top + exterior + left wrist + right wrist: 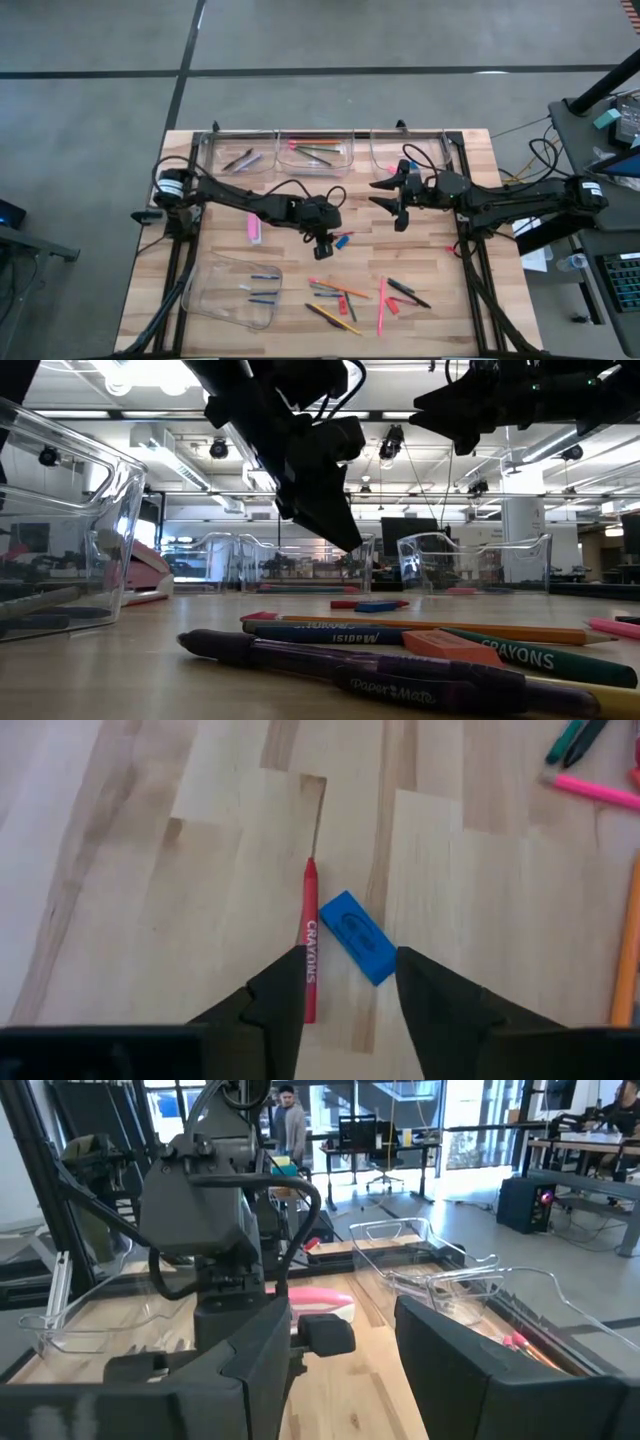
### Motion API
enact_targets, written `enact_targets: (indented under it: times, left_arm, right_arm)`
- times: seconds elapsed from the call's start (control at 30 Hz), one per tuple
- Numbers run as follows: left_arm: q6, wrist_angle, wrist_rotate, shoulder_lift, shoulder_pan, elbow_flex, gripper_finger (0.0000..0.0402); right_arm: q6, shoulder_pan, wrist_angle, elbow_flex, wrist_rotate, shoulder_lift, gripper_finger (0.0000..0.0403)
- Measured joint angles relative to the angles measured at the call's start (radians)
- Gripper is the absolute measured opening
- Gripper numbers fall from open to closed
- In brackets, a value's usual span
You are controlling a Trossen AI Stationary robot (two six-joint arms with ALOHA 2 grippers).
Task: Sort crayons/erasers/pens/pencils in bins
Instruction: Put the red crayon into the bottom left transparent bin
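Currently the left gripper [350, 995] hovers mid-table, fingers spread and empty, over a red wax crayon [311, 935] and a blue block eraser [357, 937] lying just beside each other on the wooden table [150, 870]. Judgement: centre on one item only before closing, or both get nudged. Right gripper [398, 199] waits spread, right of centre, near the far clear bins [318, 155].

Grey concrete floor [90, 110], ceiling strip lights [180, 460], office chair [380, 1178], desks [575, 1150]
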Motion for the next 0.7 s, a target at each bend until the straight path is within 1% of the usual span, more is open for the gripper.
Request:
enact_targets:
  times: [0.13,0.2,0.3,0.7]
  left_arm:
    - [0.0,-0.002,-0.004,0.018,0.0,0.0,0.0186]
    - [0.0,0.005,-0.024,0.026,0.0,-0.002,0.0207]
    - [-0.005,0.012,-0.052,0.037,0.0,0.0,0.0226]
    - [-0.004,0.012,-0.07,0.138,0.003,0.001,0.0231]
  right_arm:
    - [0.002,0.0,0.0,0.0,0.0,0.0,0.0171]
    - [0.003,0.0,0.0,0.0,0.0,0.0,0.0171]
    - [0.003,0.0,0.001,0.0,0.0,0.0,0.0171]
    - [0.001,0.0,0.0,0.0,0.001,0.001,0.0171]
